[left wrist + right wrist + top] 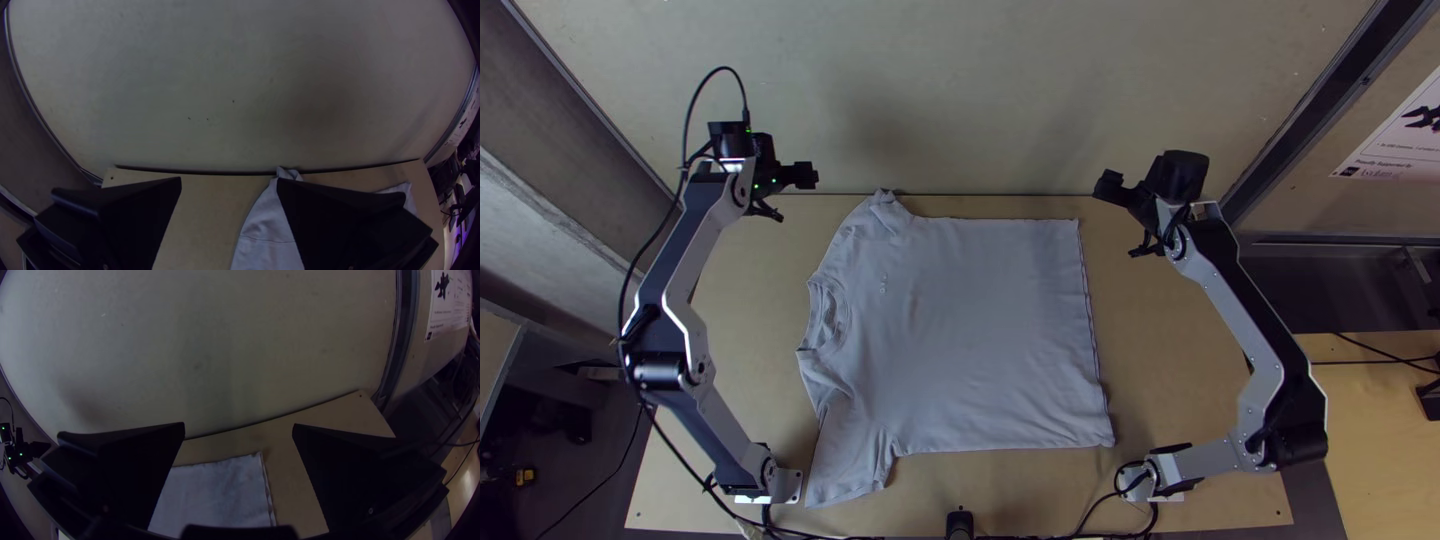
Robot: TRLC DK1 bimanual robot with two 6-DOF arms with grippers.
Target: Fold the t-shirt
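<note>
Lying spread across the light wooden table (pixel 1175 350), the t-shirt (pixel 980 320) is taking centre stage, its collar (pixel 827 318) facing left and its hem (pixel 1092 330) facing right! The near sleeve (pixel 850 465) is stretching toward the table's near edge, while the far sleeve (pixel 885 215) is bunching up by the far edge. Over by the far left corner, the left gripper (pixel 799 196) is hanging wide open, gripping nothing. And across at the far right, the right gripper (pixel 1115 220) is hovering beyond the hem, also gaping wide and holding nothing!
</note>
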